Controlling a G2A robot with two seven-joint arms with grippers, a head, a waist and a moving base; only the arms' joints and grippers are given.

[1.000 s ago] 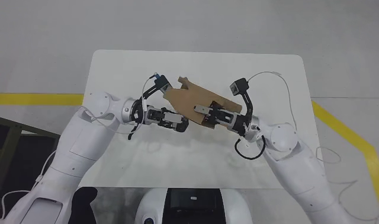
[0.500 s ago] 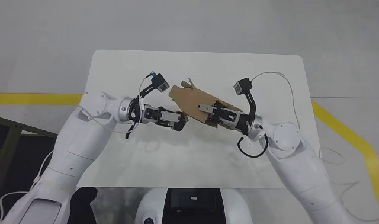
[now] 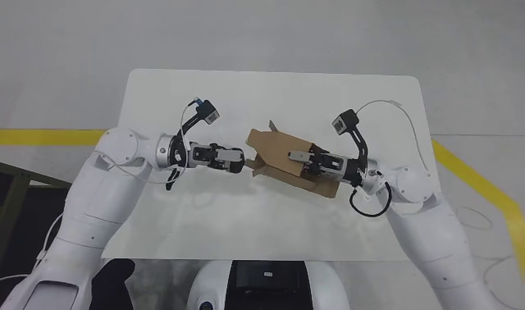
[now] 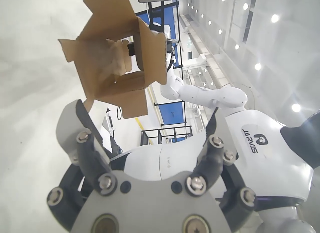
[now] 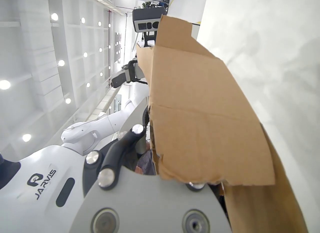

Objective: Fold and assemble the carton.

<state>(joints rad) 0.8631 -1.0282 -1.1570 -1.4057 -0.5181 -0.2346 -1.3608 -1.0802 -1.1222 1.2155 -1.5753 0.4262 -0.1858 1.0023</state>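
The brown cardboard carton [image 3: 279,150] hangs above the middle of the white table [image 3: 246,97], spread into an open sleeve with loose flaps. My right gripper [image 3: 299,157] is shut on its right-hand wall, and in the right wrist view that wall [image 5: 200,118] hides most of the fingers. My left gripper [image 3: 238,162] stands open just left of the carton, not touching it. From the left wrist I look into the hollow carton [image 4: 110,68]; the left gripper [image 4: 146,116] is spread wide, with one flap close to a fingertip [image 4: 80,108].
The tabletop around the arms is bare white, its edges well away from both grippers. A yellow floor line [image 3: 49,136] runs past the table on both sides. A cable [image 3: 385,109] loops from the right wrist.
The right arm has carried the carton to the right, and it has opened from nearly flat into a sleeve. The left gripper has drawn back to the left, off the carton's edge.
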